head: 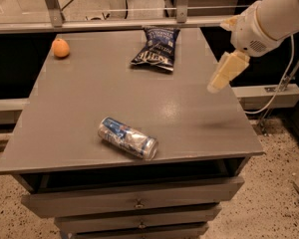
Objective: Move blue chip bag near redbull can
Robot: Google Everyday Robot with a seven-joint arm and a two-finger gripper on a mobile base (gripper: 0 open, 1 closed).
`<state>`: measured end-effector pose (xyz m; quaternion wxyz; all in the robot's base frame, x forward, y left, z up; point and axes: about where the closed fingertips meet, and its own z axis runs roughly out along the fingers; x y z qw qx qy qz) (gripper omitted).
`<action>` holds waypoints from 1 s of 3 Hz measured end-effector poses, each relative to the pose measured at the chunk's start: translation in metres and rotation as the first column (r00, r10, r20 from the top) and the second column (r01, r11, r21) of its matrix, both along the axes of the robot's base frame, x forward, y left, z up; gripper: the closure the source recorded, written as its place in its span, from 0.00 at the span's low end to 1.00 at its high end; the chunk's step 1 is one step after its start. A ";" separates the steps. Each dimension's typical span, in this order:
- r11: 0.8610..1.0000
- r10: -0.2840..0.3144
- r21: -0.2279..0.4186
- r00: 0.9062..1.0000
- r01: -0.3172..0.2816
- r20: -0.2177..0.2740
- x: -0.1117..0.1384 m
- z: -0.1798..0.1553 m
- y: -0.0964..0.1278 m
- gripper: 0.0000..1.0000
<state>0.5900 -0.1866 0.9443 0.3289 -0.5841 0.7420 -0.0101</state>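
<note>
The claw (220,55) is hanging in the air at the right edge of the grey surface (74,93), above its far right part and clear of everything on it. Its two cream fingers (227,71) are standing spread apart with nothing between them – one is pointing down and to the left toward the surface, while the other is showing only as a short stub higher up by the white wrist. The white arm (284,6) is reaching in from the upper right corner. The blue chip bag (156,49) is lying flat near the far edge of the surface, a little right of the middle, with its white lettering facing up; it is sitting to the left of the claw and apart from it. The redbull can (127,138) is lying on its side close to the near edge, slanting with its open-top end toward the right – well apart from the bag, with bare surface lying between them. An orange (61,48) is resting at the far left corner, away from both. Below the surface, a stack of grey drawers (134,200) is facing the camera, and a pale cable (281,83) is hanging down at the right over the speckled floor (269,203).
</note>
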 end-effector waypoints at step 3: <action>0.915 -0.167 0.366 0.985 0.168 -0.034 0.165 -0.033 0.055 0.00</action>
